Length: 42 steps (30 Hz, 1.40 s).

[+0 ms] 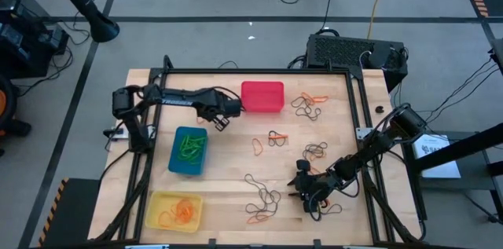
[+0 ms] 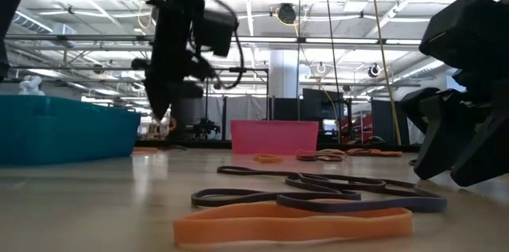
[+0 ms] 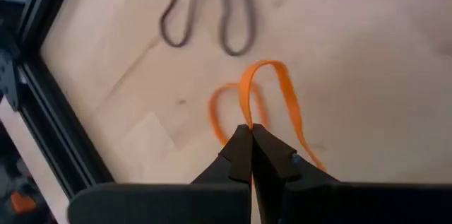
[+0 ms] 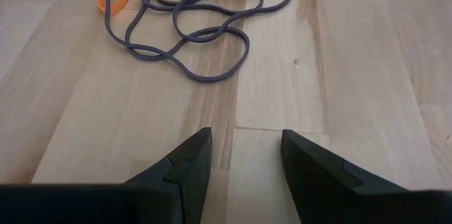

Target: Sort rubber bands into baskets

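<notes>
Left gripper (image 3: 251, 139): I have its fingertips pressed together on an orange rubber band (image 3: 272, 100), near the red basket (image 1: 262, 97).
Right gripper (image 4: 240, 155): spread, waiting at five o'clock.
Handling: I judge the bands light, floppy, snag-prone; pinch one strand, not the loop's middle.
Remaining bands (image 1: 263, 199): scattered from ten round to six o'clock.
</notes>
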Each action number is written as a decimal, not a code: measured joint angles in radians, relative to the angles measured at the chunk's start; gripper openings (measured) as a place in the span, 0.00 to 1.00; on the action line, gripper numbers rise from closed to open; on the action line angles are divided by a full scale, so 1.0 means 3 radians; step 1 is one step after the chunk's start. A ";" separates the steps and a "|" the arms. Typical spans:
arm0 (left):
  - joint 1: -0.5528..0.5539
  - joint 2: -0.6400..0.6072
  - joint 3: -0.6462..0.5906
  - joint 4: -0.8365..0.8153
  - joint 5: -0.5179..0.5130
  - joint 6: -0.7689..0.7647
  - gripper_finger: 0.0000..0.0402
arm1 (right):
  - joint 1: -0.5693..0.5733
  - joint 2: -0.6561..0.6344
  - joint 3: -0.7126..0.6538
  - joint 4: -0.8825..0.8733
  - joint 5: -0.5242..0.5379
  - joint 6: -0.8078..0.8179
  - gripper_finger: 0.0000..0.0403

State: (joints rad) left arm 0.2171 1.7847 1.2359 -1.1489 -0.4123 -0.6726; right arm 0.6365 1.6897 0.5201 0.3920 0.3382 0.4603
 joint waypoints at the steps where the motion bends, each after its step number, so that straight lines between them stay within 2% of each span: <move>1: -0.0070 0.0000 0.0068 -0.0046 0.0009 0.0002 0.00 | 0.0000 0.0000 0.0000 0.0001 0.0000 0.0000 0.41; 9: -0.0813 -0.0004 0.0518 -0.0426 0.0375 -0.0124 0.00 | 0.0000 0.0000 0.0000 0.0003 0.0000 0.0000 0.41; 15: -0.1533 -0.0004 0.0599 -0.0592 0.1011 -0.0455 0.00 | 0.0000 0.0001 -0.0001 0.0071 -0.0010 -0.0017 0.41; 19: -0.2047 -0.0004 0.0599 -0.0535 0.1545 -0.0837 0.00 | 0.0000 0.0001 -0.0002 0.0156 -0.0010 -0.0026 0.41; 21: -0.2296 -0.0004 0.0599 -0.0534 0.1662 -0.1089 0.00 | 0.0000 0.0001 -0.0001 0.0186 -0.0009 -0.0027 0.41; 26: -0.2881 -0.0004 0.0598 -0.0502 0.1787 -0.1652 0.00 | 0.0000 0.0001 -0.0002 0.0182 -0.0007 -0.0027 0.41; 32: -0.3428 -0.0004 0.0597 -0.0383 0.1757 -0.2085 0.00 | 0.0000 0.0001 -0.0001 0.0250 0.0001 -0.0010 0.41; 38: -0.3725 -0.0004 0.0595 -0.0390 0.1602 -0.2436 0.04 | 0.0000 0.0001 -0.0001 0.0314 0.0002 -0.0001 0.41; 42: -0.3794 -0.0004 0.0595 -0.0386 0.1435 -0.2456 0.06 | 0.0000 0.0001 -0.0001 0.0372 0.0001 -0.0001 0.41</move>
State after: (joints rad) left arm -0.9210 1.7836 1.4143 -1.2648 0.0181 -1.4094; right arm 0.6365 1.6901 0.5198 0.5036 0.3386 0.4599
